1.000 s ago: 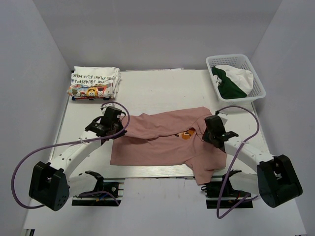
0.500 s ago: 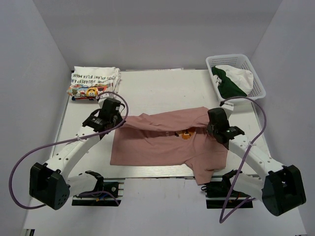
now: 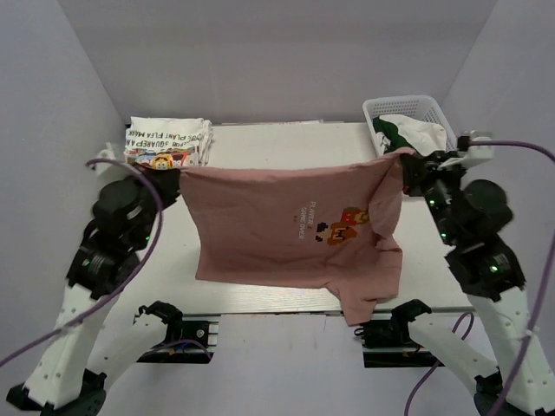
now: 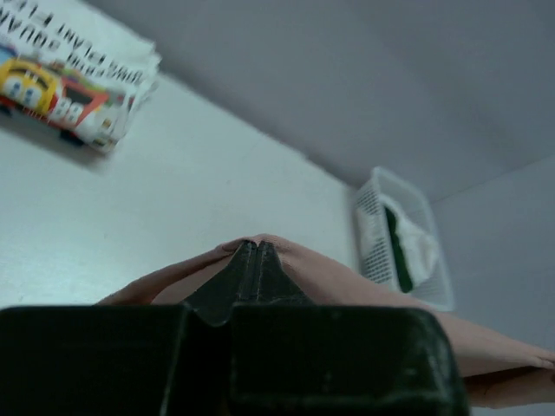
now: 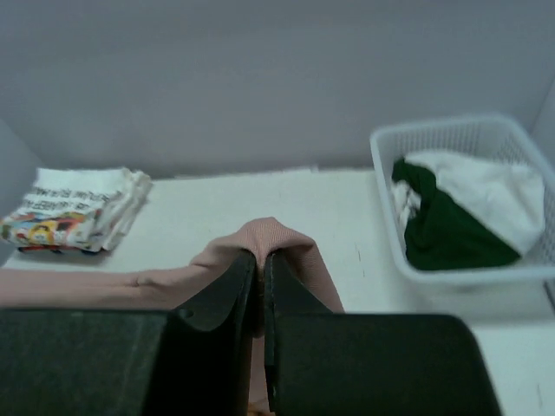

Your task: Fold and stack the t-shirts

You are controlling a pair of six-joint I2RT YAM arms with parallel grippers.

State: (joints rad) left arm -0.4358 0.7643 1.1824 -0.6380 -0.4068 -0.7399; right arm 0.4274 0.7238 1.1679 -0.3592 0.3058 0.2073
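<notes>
The left hand (image 3: 171,177) and right hand (image 3: 406,163) each pinch a corner of the dusty-pink t-shirt (image 3: 295,227), stretched above the tabletop's (image 3: 286,146) middle, its lower part lying by the near edge; next, I reckon, lay it flat for folding.

Pink shirt (image 3: 286,230) aloft; folded white shirt (image 3: 166,145)

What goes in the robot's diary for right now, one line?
left gripper: shut on pink shirt corner | right gripper: shut on other corner | shirt: stretched between them | white shirt: folded, far left
</notes>
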